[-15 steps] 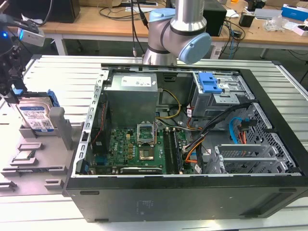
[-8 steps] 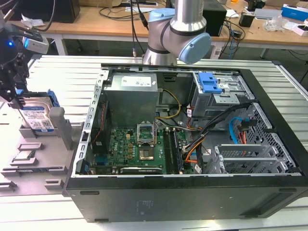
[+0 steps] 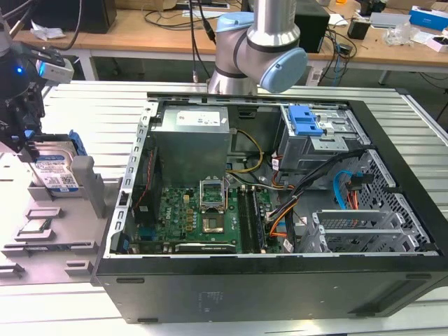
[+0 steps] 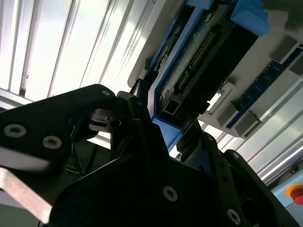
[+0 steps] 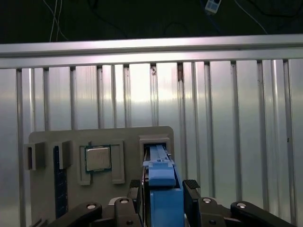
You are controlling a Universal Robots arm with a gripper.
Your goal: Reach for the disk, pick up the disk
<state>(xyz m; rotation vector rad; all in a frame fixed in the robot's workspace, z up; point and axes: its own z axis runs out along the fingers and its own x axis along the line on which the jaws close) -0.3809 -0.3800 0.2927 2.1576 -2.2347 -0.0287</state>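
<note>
At the exterior view's left edge, the gripper hangs over a grey holder. The disk stands on edge in a slot of that holder, with its label face showing. In both wrist views the jaws stand one on each side of the disk. The fingers look pressed against its two broad faces, just under the blue rail along its upper edge. I judge the gripper clamped on the disk, which sits down in its slot.

The disk should handle as a stiff, dense slab, heavy for its size. Its metal skin is smooth, so a weak pinch could let it slide. The flat faces near the middle of the upper edge look like the soundest place to hold, since the weight then hangs evenly. The plastic rail would likely flex under pressure, and the connector end looks delicate. A knock or drop could harm it.

Just right of the holder lies an open computer case with a power supply and circuit board inside. Farther right sits a blue latch.
</note>
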